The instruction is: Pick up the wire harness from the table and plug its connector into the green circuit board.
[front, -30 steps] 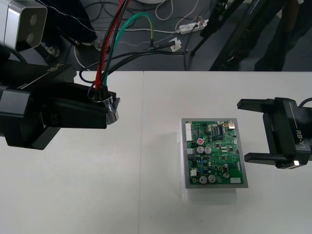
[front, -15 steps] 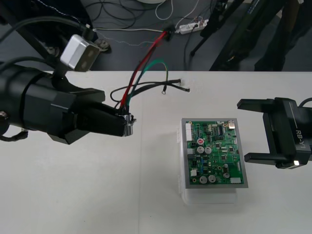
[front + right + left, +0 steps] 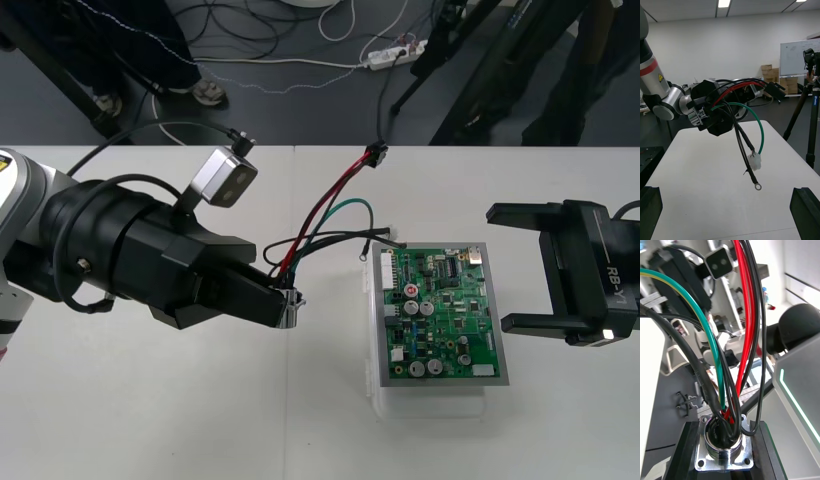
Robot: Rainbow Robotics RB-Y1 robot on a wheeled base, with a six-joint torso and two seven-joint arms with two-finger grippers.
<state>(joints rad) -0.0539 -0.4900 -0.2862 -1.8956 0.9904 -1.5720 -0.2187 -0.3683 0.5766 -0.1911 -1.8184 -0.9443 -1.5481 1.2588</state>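
The left pincer (image 3: 285, 308) sits at centre-left of the front view. It is closed on the wire harness (image 3: 322, 222), gripping it by the round metal socket (image 3: 291, 309). In the left wrist view the flanged socket (image 3: 724, 444) is clamped between the two black fingers (image 3: 685, 452), and the red, black and green wires rise straight out of it.

From the socket the harness runs up and to the right in the front view. This long axis ends at the small black plug (image 3: 375, 154) in the upper middle of the frame. The plug is not in the green circuit board (image 3: 440, 315). It hangs free, up and left of the board's far-left corner. In the right wrist view the plug (image 3: 775, 90) is well clear of the worktop (image 3: 707, 180).

The board stands on its white base (image 3: 430, 402), just right of the left pincer's tip. The loose wire ends nearly reach the board's upper-left corner.

The right pincer (image 3: 515, 268) waits at the right edge, fingers wide apart and empty. It faces the board from the right side.

The left arm holds the wrong end for insertion. My guess is that the next move turns on getting the plug, not the socket, over the board.
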